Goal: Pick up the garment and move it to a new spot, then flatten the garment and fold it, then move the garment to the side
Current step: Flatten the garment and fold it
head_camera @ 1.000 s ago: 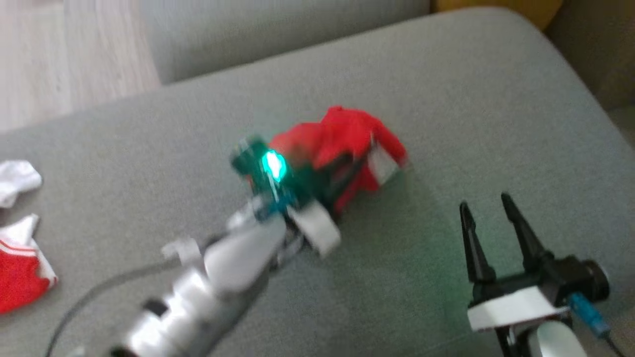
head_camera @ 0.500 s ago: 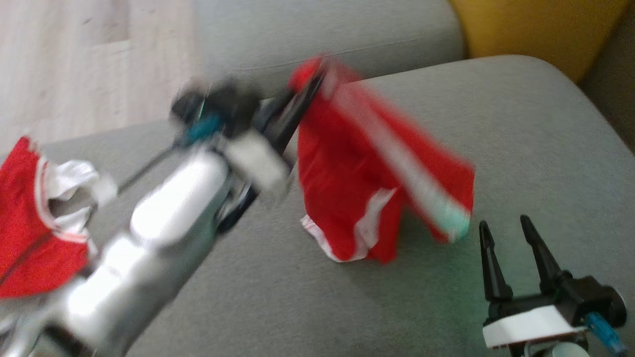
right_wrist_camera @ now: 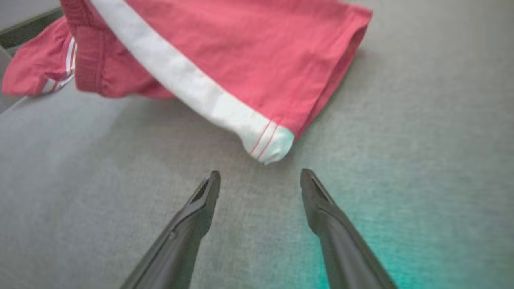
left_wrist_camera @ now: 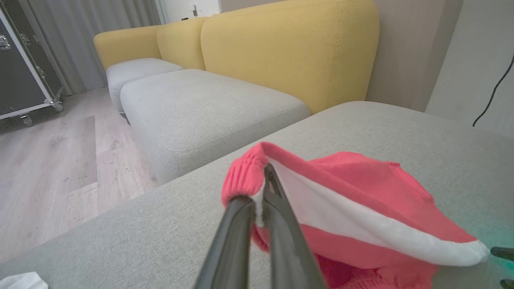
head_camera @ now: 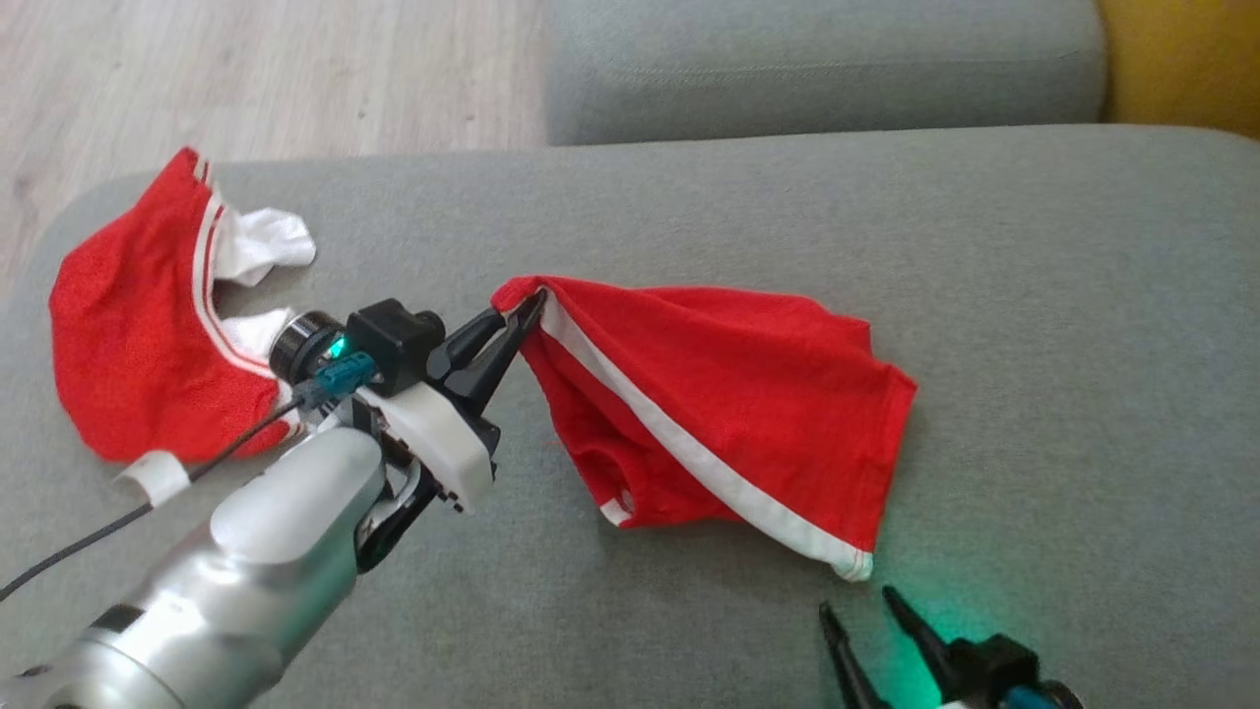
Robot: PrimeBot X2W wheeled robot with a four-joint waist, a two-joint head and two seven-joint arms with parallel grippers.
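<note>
The garment (head_camera: pixel 728 394) is a pair of red shorts with a white side stripe, hanging partly lifted over the grey cushion (head_camera: pixel 1034 295). My left gripper (head_camera: pixel 532 303) is shut on its waistband corner, seen close up in the left wrist view as the garment (left_wrist_camera: pixel 361 200) pinched between the left gripper (left_wrist_camera: pixel 263 176) tips. Its lower hem drapes on the cushion. My right gripper (head_camera: pixel 856 606) stands open at the bottom edge, just short of the striped hem corner; in the right wrist view the right gripper (right_wrist_camera: pixel 260 178) has nothing between its fingers and the garment (right_wrist_camera: pixel 249 60) lies ahead.
A second red and white garment (head_camera: pixel 138 315) lies crumpled at the cushion's left end. Beyond the cushion are another grey seat (head_camera: pixel 817 59), a yellow backrest (left_wrist_camera: pixel 289 52) and wooden floor (head_camera: pixel 246 69). A cable (head_camera: pixel 98 532) trails from my left arm.
My left gripper has moved the bunched garment across the cushion and it has unfurled, hanging spread out. The head camera has shifted; the right gripper sits lower in view.
</note>
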